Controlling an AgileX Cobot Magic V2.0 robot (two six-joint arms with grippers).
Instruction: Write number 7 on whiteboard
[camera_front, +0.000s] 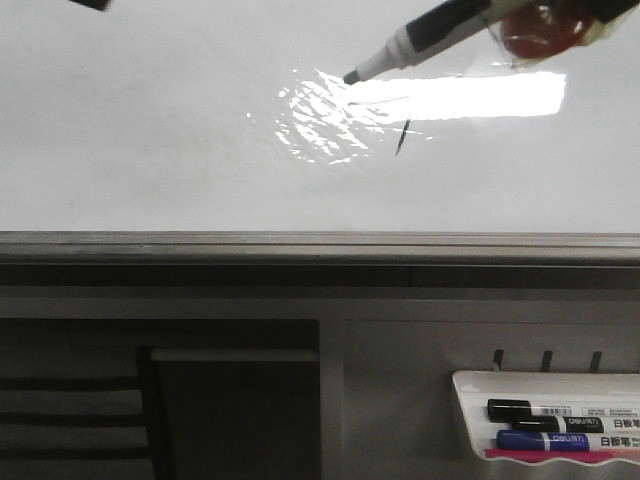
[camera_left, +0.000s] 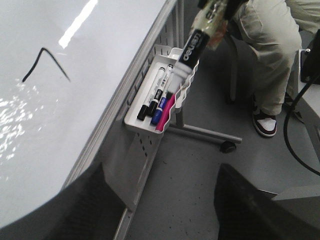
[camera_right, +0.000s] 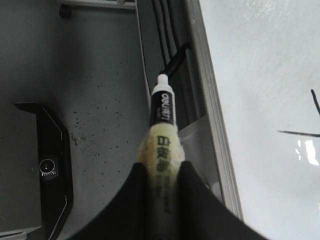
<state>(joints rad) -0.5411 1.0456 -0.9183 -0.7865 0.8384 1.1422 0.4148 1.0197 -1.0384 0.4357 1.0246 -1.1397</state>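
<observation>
Whiteboard (camera_front: 150, 130) fills the far part of the front view, a glossy white surface with a bright rectangle of glare right of centre and a grey metal frame edge running along its near side. On it sits the number 7 (camera_front: 392, 118), a thin dark mark made of a faint horizontal stroke joined to a short slanted downstroke, lying at the lower left edge of the glare; the left wrist view shows the same mark (camera_left: 44, 62) as an angled line on the white surface. The right gripper (camera_right: 161, 175) is clenched on a marker (camera_right: 161, 112), its two dark fingers pressed against the yellowish taped part of the barrel, with the black-and-white lettered end sticking out beyond them. In the front view that marker (camera_front: 420, 38) comes in from the upper right, tilted, its grey tip just above and left of the horizontal stroke; whether the tip touches the surface cannot be told. The left gripper (camera_left: 162, 202) shows only as two dark blurred fingers standing apart with nothing between them. Below the frame at the near right hangs a small white tray (camera_front: 470, 385) holding two black markers, a blue marker and a pink-red one. A seated person's leg (camera_left: 267, 55) in light trousers appears beyond the tray in the left wrist view.
</observation>
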